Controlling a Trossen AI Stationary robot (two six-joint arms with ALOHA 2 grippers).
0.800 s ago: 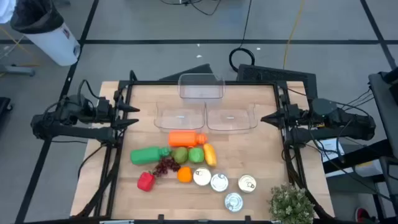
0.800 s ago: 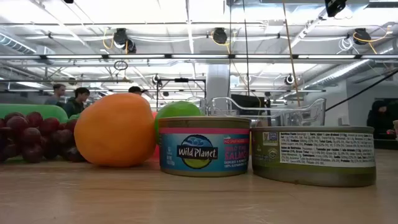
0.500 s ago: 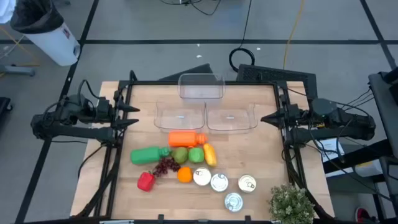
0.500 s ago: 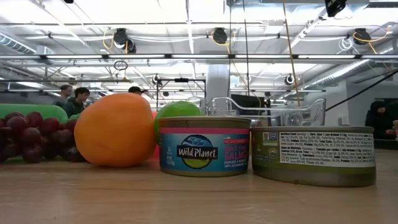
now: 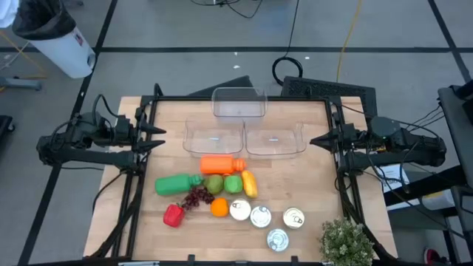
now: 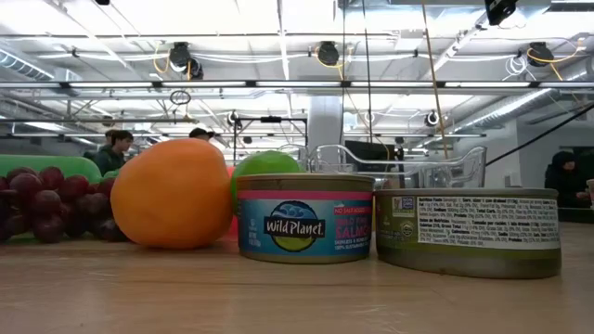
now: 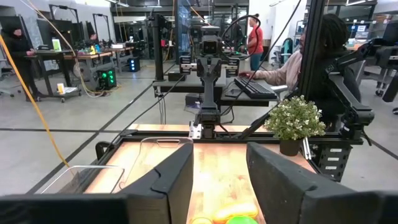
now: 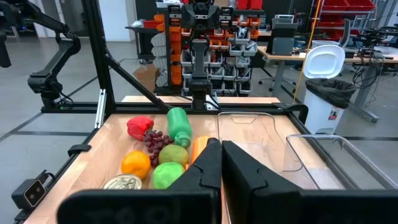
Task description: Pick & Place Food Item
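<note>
At the table's left edge, left gripper (image 5: 157, 137) parked, fingers parted a little, holding nothing. At the right edge, right gripper (image 5: 315, 140) pressed shut, empty. Between them, mid-table, lay the food: orange (image 5: 219, 207) beside grapes (image 5: 196, 196), near the tins (image 5: 260, 216), in front of clear tubs (image 5: 275, 140). Orange looked round, bright, smooth; probably light, firm, prone to rolling. Best taken across its widest middle.

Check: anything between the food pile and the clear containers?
Nothing visible. The orange bottle lies at the pile's far edge, with almost no table between it and the two front clear containers. Left gripper and right gripper sit at the table's sides, holding nothing.
</note>
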